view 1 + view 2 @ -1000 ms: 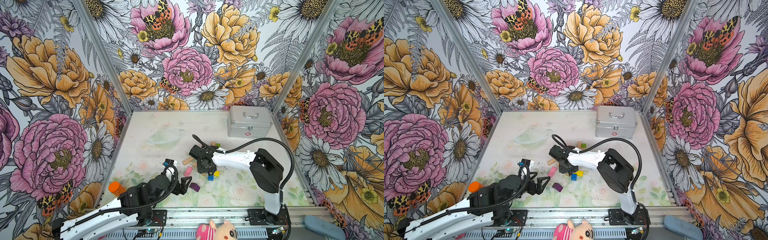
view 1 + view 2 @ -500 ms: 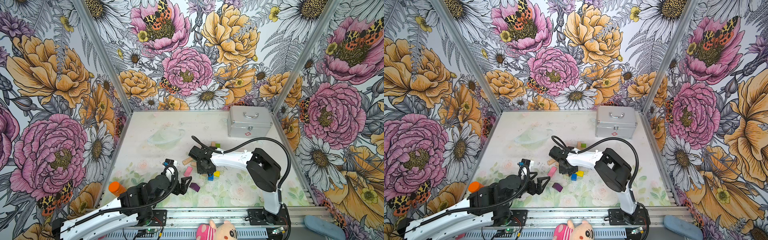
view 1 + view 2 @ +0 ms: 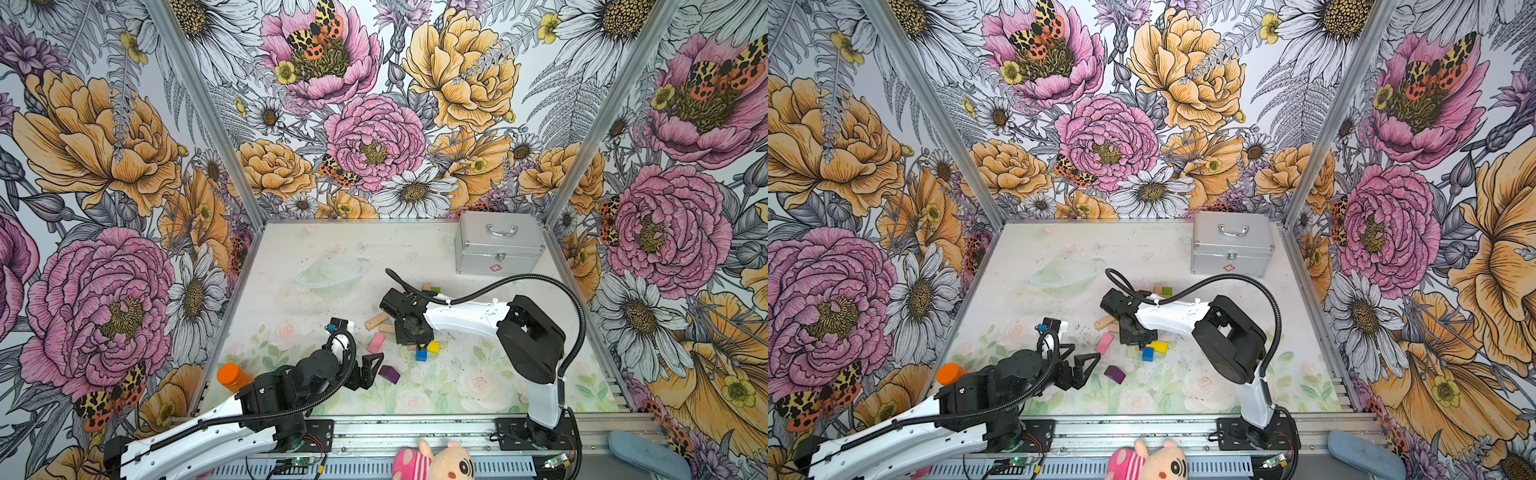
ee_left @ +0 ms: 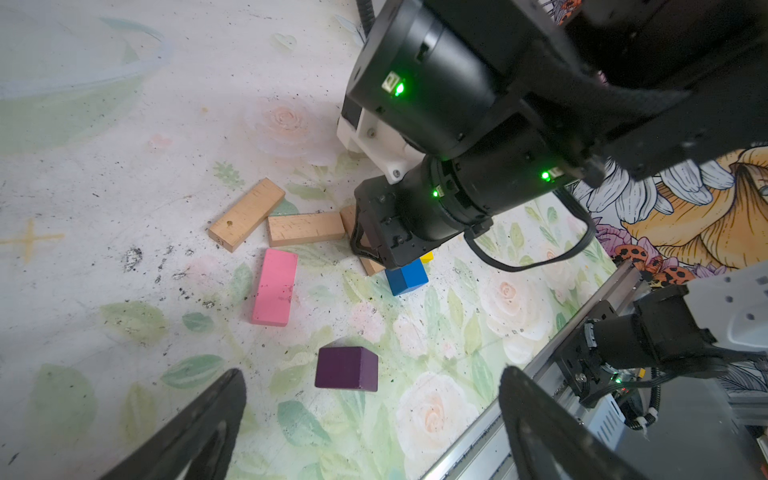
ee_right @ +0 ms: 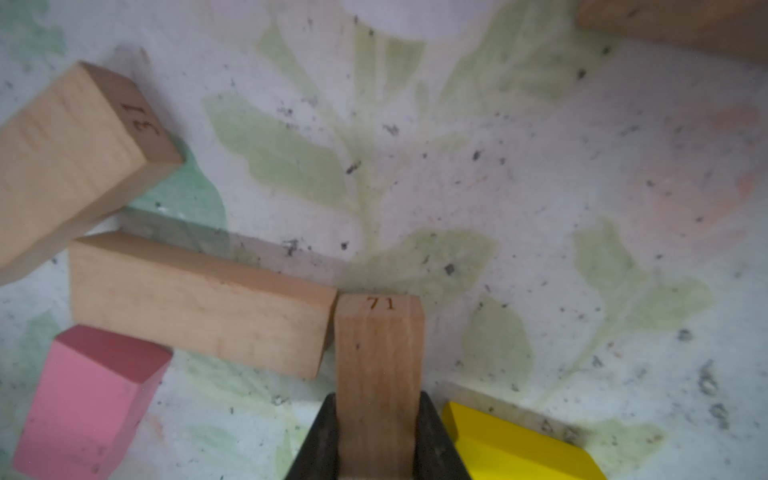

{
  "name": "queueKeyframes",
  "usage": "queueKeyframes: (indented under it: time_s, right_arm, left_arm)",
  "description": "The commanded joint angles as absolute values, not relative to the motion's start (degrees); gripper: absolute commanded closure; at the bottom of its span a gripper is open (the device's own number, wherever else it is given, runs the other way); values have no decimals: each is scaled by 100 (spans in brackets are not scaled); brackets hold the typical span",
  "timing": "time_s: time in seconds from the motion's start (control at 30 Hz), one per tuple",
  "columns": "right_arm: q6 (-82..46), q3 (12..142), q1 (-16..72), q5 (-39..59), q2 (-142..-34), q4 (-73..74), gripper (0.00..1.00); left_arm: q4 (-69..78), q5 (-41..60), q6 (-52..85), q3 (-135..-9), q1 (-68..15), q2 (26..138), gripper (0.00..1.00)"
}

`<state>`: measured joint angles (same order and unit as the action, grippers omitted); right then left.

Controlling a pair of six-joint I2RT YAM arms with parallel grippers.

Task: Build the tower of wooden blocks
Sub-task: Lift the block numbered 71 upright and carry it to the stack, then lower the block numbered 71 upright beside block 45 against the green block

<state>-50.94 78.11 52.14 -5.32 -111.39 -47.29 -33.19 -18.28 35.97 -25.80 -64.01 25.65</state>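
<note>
Top views: left gripper (image 3: 368, 372) jaws apart, empty, beside dark purple wooden block (image 3: 389, 374). Then pink wooden bar (image 3: 376, 343), plain tan wooden bars (image 4: 305, 227) scattered mid-table, no tower. Then right gripper (image 5: 378, 417) clamped on tan bar stamped 71 (image 5: 378, 345). Likely light, stiff, smooth: pinch long sides. Its gripped end hidden.

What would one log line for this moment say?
right gripper: shut on tan block 71 | left gripper: open, facing purple block

Yellow block (image 5: 511, 451) half off-frame
</note>
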Motion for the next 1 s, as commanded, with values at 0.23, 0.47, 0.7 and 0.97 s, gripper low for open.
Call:
queueKeyframes:
  time_s: [0.23, 0.47, 0.7, 0.97]
  right_arm:
    - [-4692, 7610, 4697, -614, -10121, -4649, 79]
    - [-4299, 7337, 3989, -626, -9709, -4649, 79]
    - [-3831, 7346, 3339, -615, -9699, -4638, 79]
    - [-3477, 7851, 2945, -354, -10311, -4545, 79]
  left_arm:
    - [-3233, -2013, 3308, -2982, -6254, 3042, 3]
    - [-2778, -1835, 3040, -3255, -6053, 3717, 3]
    - [-2213, -1514, 2633, -3772, -5907, 4877, 3]
    - [-1814, -1351, 2445, -4059, -5722, 5724, 3]
